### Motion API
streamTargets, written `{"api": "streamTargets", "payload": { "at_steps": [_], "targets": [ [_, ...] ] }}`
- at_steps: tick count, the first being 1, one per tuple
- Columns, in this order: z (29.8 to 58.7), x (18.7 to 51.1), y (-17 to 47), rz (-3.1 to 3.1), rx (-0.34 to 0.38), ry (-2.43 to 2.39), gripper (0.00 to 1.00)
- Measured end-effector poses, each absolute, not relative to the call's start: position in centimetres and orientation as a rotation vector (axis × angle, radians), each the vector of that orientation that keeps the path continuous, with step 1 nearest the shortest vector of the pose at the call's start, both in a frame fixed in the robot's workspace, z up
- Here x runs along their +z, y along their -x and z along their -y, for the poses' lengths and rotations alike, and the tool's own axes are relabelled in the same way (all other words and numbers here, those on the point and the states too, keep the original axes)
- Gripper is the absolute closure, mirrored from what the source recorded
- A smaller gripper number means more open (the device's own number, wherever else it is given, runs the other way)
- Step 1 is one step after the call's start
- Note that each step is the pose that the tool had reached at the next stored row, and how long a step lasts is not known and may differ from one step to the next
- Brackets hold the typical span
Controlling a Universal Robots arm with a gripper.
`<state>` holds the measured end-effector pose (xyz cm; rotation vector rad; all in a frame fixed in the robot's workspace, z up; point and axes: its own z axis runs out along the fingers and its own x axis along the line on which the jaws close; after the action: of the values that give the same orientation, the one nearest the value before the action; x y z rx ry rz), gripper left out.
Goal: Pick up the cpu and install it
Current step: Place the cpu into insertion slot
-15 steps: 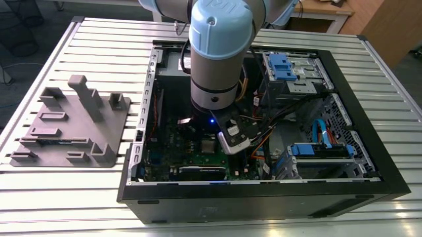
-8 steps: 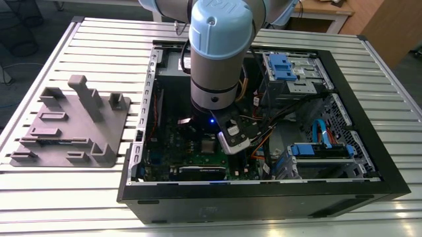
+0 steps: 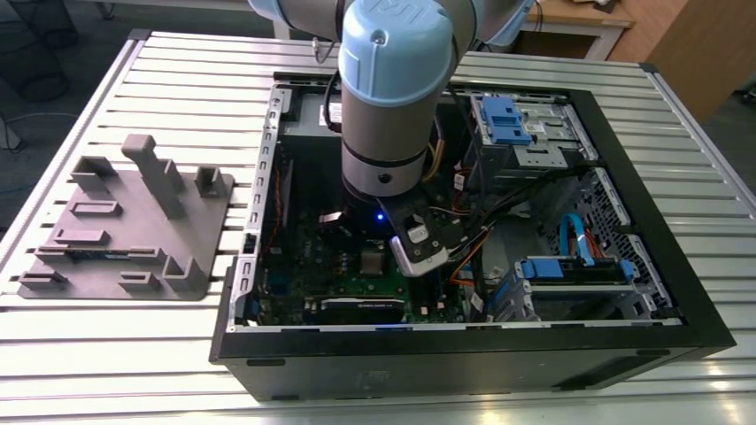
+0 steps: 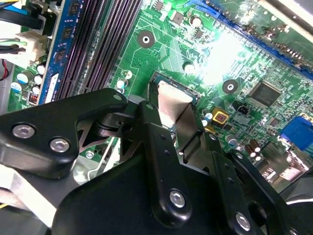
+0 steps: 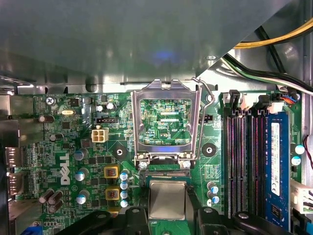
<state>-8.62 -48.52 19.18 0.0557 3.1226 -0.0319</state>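
1 grasp by the gripper (image 5: 168,215) on the cpu (image 5: 167,198), pinched at 2 opposite edges. Held flat, shiny face up, directly at the socket (image 5: 164,174) of the green motherboard (image 5: 124,147), just beside the swung-open metal frame (image 5: 166,122). Cannot tell whether seated or hovering. All inside the open computer case (image 3: 532,350).

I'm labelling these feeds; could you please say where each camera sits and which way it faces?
Exterior view: off the arm, high, looking down into the open computer case; the arm shows.
Second wrist view: at the wrist, looking obliquely past the fingers onto the motherboard.
First wrist view: at the wrist, facing the motherboard squarely; fingertips show.
Shared: both wrist views show the cpu between the fingers.
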Motion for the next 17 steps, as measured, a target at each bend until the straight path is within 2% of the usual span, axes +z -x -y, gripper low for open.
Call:
{"api": "streamTargets", "payload": {
  "at_steps": [17],
  "targets": [
    [48.52, 19.5, 8.73, -3.123, -0.031, -0.028, 0.61]
  ]
}}
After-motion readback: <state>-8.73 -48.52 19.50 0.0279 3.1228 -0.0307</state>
